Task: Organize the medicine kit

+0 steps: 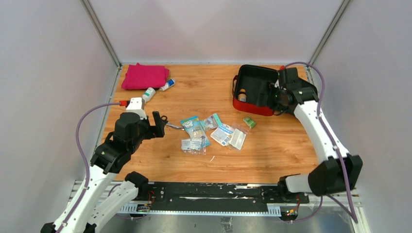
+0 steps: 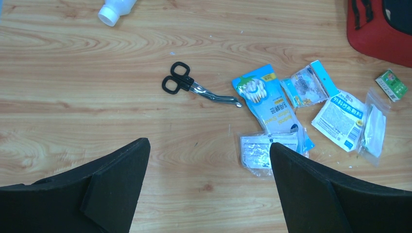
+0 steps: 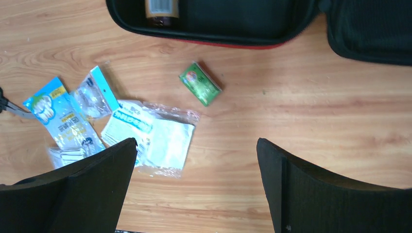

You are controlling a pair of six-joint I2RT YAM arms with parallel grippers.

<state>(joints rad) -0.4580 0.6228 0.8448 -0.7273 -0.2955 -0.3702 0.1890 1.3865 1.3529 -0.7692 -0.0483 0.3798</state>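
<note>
Medicine kit (image 1: 250, 107), red zippered clamshell case, open at 1 o'clock on counter (image 1: 272, 155). Left pincer (image 2: 206, 145), right pincer (image 3: 197, 143) both agape, empty. Advice: turn right wrist to match slanted small green cardboard box (image 3: 200, 83), close across its narrow width.

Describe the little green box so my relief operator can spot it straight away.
Start at the open red medicine kit, far right in the top view. Just in front of it, right of the scattered packets, lies the green box on its own. It is the only green, solid carton; its neighbours are flat blue, white and clear plastic sachets.
</note>
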